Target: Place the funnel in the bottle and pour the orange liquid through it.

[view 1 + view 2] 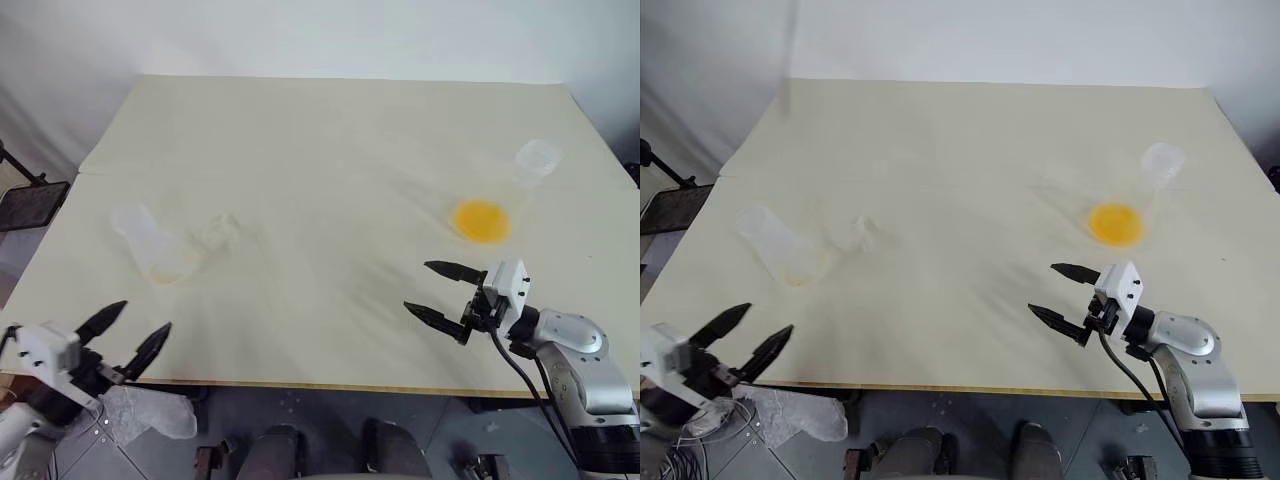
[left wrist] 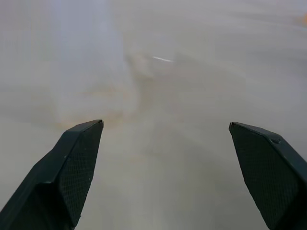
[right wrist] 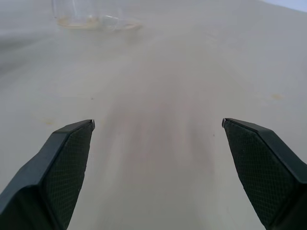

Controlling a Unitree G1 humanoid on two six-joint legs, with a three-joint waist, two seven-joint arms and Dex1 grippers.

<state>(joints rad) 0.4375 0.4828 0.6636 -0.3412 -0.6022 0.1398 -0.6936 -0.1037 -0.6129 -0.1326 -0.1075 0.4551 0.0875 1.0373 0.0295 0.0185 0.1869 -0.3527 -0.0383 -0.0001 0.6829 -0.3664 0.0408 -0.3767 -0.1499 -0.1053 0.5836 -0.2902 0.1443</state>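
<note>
Both pincers, left (image 1: 128,328) and right (image 1: 432,290), open, empty above table (image 1: 320,150).

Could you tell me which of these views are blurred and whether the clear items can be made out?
Left wrist view: smeared, the bottle a pale streak beyond the left gripper. Right wrist view: table streaked. Left eye view: sharper; the funnel barely reads, the orange liquid stands out near the right gripper.
</note>
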